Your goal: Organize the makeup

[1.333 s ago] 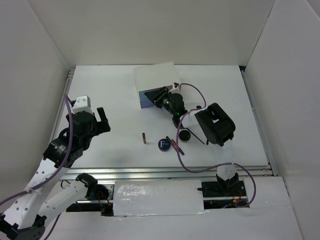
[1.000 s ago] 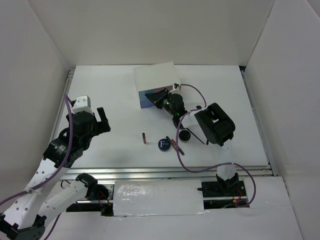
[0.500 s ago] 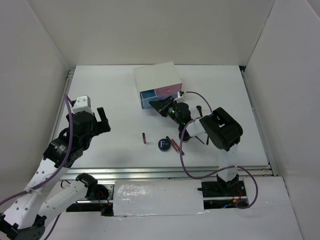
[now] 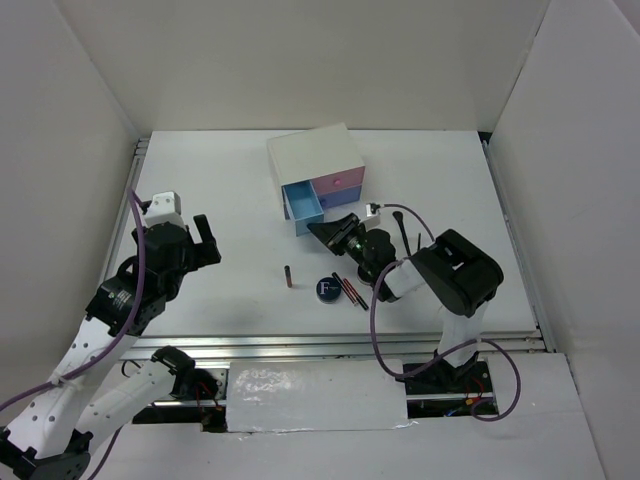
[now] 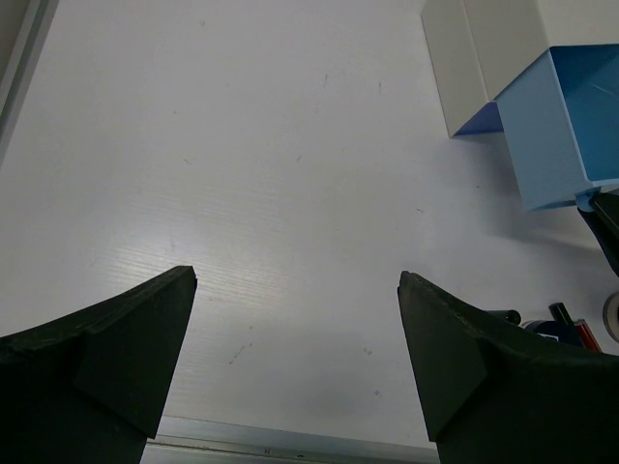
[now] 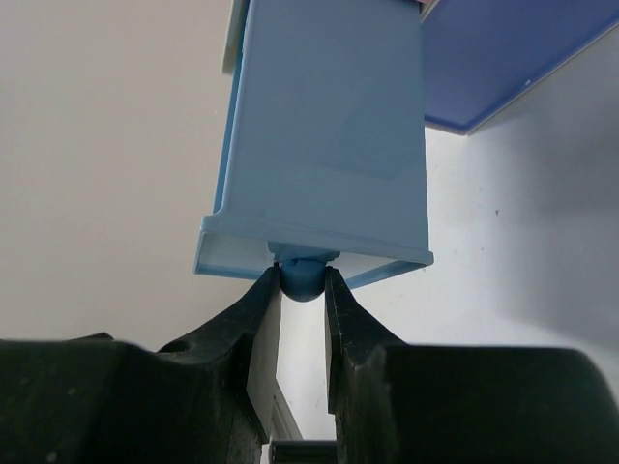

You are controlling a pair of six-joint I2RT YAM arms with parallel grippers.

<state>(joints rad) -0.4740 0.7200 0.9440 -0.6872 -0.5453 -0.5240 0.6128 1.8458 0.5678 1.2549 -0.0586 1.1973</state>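
Right wrist: right hand (image 6: 302,283) pinches round knob (image 6: 302,277) of glossy blue drawer (image 6: 329,126).

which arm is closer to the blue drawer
Right arm: its jaws are shut on the blue drawer's knob. The left arm hangs well off to the drawer's left, jaws open.

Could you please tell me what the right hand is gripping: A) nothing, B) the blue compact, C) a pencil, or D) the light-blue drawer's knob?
D: in the right wrist view the right hand is closed on the knob of the light-blue drawer.
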